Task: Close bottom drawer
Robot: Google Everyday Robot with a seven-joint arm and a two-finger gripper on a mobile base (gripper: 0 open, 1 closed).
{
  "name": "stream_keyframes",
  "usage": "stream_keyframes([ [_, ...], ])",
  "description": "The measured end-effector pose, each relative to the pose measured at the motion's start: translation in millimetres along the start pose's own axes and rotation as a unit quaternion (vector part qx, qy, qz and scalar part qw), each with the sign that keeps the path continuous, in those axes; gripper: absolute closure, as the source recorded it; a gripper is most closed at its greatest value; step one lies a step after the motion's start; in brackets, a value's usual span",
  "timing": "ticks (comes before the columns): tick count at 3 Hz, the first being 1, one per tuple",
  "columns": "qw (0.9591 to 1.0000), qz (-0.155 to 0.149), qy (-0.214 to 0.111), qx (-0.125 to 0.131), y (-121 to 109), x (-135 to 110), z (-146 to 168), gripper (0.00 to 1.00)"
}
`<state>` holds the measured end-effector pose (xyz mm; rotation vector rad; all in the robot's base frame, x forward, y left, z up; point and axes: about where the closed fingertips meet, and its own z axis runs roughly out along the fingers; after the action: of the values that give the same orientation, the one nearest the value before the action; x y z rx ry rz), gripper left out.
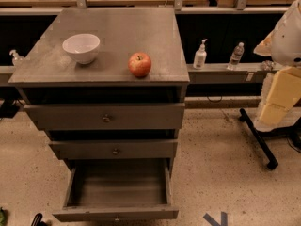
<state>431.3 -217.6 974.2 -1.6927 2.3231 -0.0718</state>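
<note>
The bottom drawer (116,213) of the grey three-drawer cabinet (113,36) is pulled far out toward the camera. Its plain grey box is empty, and its small round knob sits at the lower edge of the frame. The two drawers above it stand only slightly out. My gripper is in view and open. Its yellow fingers and my white wrist show at the right edge, well away from the cabinet.
A white bowl (81,47) and a red apple (139,64) rest on the cabinet top. A pump bottle (200,54) and a water bottle (236,55) stand on a ledge behind. A black stand leg (257,140) crosses the floor at right. A dark object (37,219) lies at bottom left.
</note>
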Motion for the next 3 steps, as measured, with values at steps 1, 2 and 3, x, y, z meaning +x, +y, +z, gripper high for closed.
stream_keyframes([
  [1, 1.0000, 0.000, 0.000, 0.000, 0.0, 0.0, 0.0, 0.00],
  [2, 0.9999, -0.006, -0.008, -0.007, -2.4, -5.0, 25.2, 0.00],
  [3, 0.9971, -0.014, -0.059, -0.046, 9.5, -12.1, 101.3, 0.00],
])
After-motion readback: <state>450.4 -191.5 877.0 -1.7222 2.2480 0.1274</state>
